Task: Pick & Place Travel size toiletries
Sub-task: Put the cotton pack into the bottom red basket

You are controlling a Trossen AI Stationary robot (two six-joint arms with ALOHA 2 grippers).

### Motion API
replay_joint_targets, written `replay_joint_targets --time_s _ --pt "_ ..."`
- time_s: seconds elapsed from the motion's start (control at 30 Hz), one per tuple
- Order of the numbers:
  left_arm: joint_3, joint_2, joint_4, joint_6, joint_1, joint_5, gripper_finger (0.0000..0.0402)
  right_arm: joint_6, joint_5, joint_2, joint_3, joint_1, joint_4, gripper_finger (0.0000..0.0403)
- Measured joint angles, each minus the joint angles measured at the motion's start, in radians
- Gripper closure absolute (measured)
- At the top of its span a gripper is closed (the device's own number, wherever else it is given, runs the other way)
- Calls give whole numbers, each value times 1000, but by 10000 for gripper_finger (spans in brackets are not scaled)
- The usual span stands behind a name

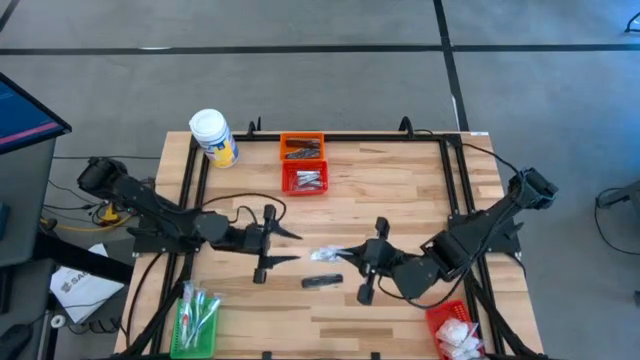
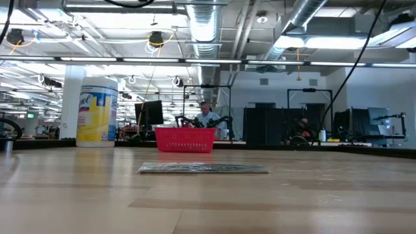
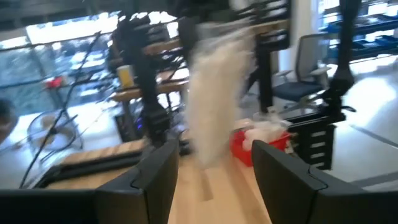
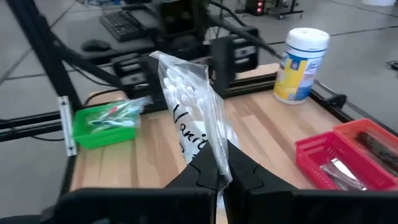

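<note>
Wooden counter (image 1: 400, 190) with a black frame, grey floor around it. Clear packet of white swabs (image 4: 193, 118) is up off the counter near the middle, pinched at its lower edge by the right gripper (image 4: 217, 171), jaws closed tight on it. Same packet shows at centre in the high view, right gripper (image 1: 366, 252) just right of it. Left gripper (image 1: 268, 240) sits a little left of the packet, jaws partly apart, nothing between them. Dark slim packet (image 1: 322, 282) lies flat on the counter just near of the swabs. Same dark packet (image 2: 203, 168) lies flat mid-counter in the low view. Orange basket (image 1: 301, 147) and red basket (image 1: 305, 178) far centre, white jar (image 1: 213, 137) far left, green basket (image 1: 196, 318) near left, another red basket (image 1: 452, 328) near right holding white packets.
</note>
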Motion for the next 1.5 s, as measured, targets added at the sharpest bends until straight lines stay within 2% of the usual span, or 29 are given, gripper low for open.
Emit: replay_joint_targets --time_s 0.23,0.47,1.5 --pt "0 7 35 26 12 16 207 -6 0 8 0 -43 13 403" --pt "0 7 35 25 48 13 207 -102 -57 47 1 -96 145 403" --pt "1 8 74 25 73 21 207 -164 -85 68 1 -160 276 403"
